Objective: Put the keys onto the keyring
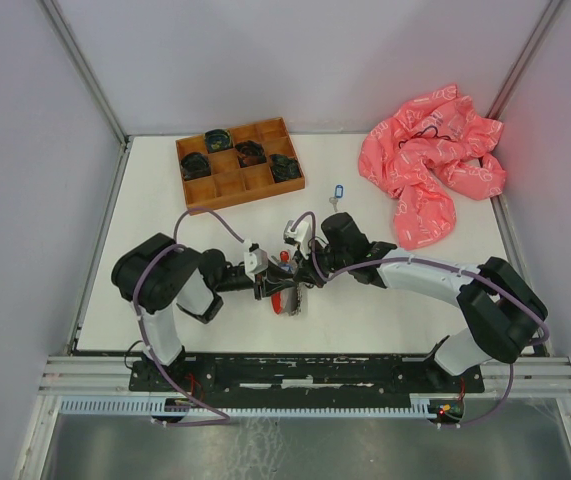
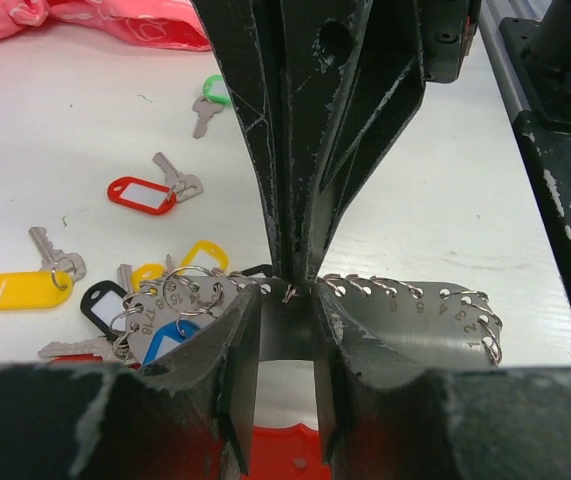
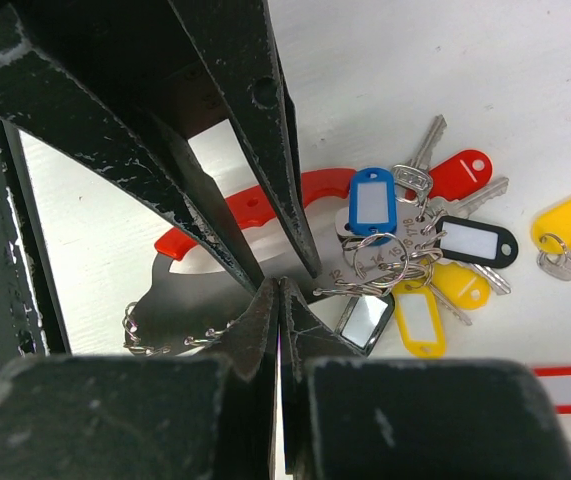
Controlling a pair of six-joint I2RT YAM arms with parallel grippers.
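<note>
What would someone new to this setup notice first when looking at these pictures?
Mid-table, the left pincer and right pincer meet tip to tip over the keyring, a silvery plate edged with small rings. At one end of it lies a bunch of keys with blue, yellow, red and black tags. A crumpled pink cloth sits at the back right corner.

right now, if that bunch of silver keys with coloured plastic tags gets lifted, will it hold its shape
Probably floppy: the bunch of keys is strung on separate small rings, so each key would likely swing and splay. It looks heavy for its size, being mostly metal, so the flat silver metal plate may tip toward that end.
</note>
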